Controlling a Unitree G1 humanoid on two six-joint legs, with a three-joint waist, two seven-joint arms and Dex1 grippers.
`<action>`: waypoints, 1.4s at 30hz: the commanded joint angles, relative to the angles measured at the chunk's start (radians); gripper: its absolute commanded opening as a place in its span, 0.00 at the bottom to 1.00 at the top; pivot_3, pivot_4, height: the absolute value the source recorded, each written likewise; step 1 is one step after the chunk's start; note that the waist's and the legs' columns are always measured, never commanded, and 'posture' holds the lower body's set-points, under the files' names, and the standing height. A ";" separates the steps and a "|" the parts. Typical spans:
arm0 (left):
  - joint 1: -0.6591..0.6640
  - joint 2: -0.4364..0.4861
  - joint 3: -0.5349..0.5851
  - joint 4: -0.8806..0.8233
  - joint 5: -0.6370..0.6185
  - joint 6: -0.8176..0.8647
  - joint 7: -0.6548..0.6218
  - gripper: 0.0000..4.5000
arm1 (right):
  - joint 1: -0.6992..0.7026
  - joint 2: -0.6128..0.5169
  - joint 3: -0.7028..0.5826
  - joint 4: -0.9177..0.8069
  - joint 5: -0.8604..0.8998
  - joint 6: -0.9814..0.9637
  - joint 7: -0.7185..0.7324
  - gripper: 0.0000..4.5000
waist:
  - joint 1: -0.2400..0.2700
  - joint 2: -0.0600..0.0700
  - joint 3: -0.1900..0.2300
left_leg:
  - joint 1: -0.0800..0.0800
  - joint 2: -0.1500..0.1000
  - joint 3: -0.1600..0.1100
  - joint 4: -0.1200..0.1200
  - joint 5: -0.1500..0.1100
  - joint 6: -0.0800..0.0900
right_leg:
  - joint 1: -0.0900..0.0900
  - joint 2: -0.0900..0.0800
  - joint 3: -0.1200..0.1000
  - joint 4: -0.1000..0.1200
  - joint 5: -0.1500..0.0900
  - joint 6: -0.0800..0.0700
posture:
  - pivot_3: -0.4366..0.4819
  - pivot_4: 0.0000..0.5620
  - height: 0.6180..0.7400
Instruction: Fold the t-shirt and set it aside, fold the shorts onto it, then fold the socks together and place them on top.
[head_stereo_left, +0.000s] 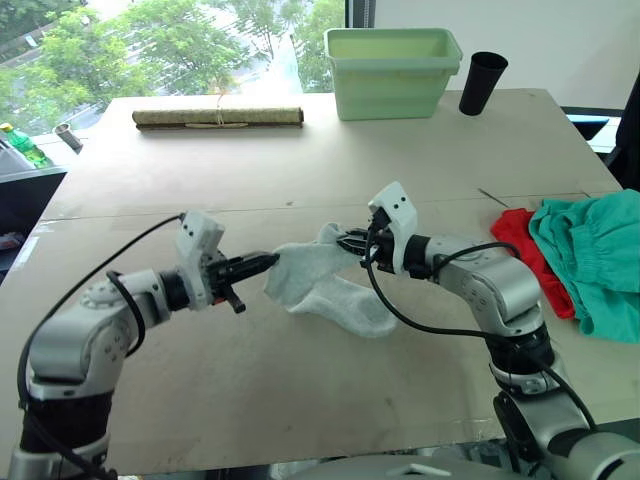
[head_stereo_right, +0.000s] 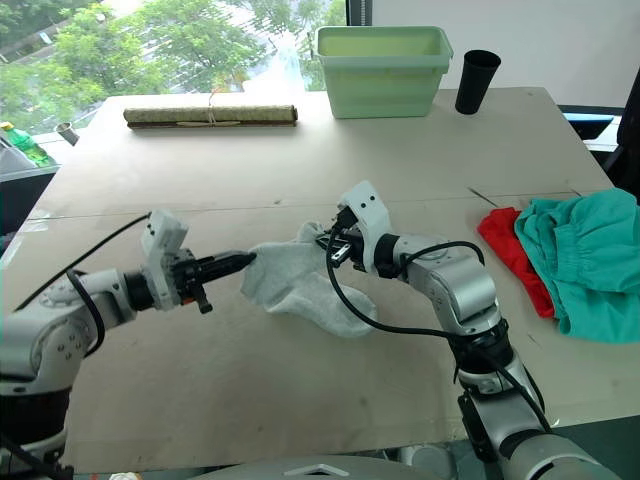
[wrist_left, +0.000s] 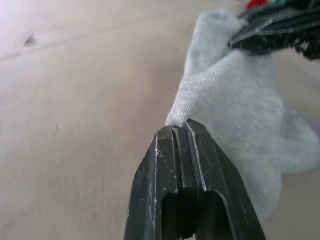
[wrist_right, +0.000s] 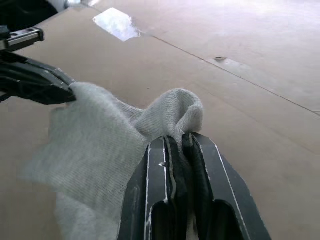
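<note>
Socks (head_stereo_left: 325, 280) pinched at opposite ends by both grippers' jaws.
Shorts (head_stereo_left: 590, 255) overlie t-shirt (head_stereo_left: 520, 240) at the right; tabletop (head_stereo_left: 300, 170) between unobstructed.

The two head views look forward and down from the near edge over the whole worktop (head_stereo_left: 300, 150), sharing nearly the same scene. Each wrist view looks along its own tool from very close, both meeting at the socks (head_stereo_left: 325, 285) mid-worktop.

Silver-grey jointed arms, white wrist housings, looping black cables, black pincers
</note>
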 joint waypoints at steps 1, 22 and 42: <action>-0.072 0.028 -0.046 0.049 -0.014 0.013 -0.068 0.00 | 0.022 0.032 -0.072 -0.091 0.040 0.073 -0.079 0.01 | -0.003 0.000 0.000 | 0.000 0.000 0.000 0.000 0.000 0.000 | 0.000 0.000 0.000 0.000 0.000 0.000 | 0.48 0.27 0.89; -0.582 0.082 -0.570 0.538 0.423 -0.312 -0.617 0.00 | 0.568 0.156 0.022 -0.682 0.068 0.246 -0.415 0.01 | 0.006 0.001 0.000 | -0.001 0.001 0.001 -0.003 0.000 0.000 | -0.003 0.002 0.002 -0.001 -0.002 -0.002 | 0.48 0.27 0.89; -0.415 0.102 -0.423 0.261 0.323 -0.103 -0.546 0.78 | 0.814 -0.157 0.010 -0.703 0.217 -0.065 -0.426 0.82 | -0.007 0.001 0.000 | 0.000 0.002 0.001 -0.002 -0.001 0.001 | -0.002 0.003 0.003 -0.004 -0.002 -0.003 | 0.48 0.27 0.89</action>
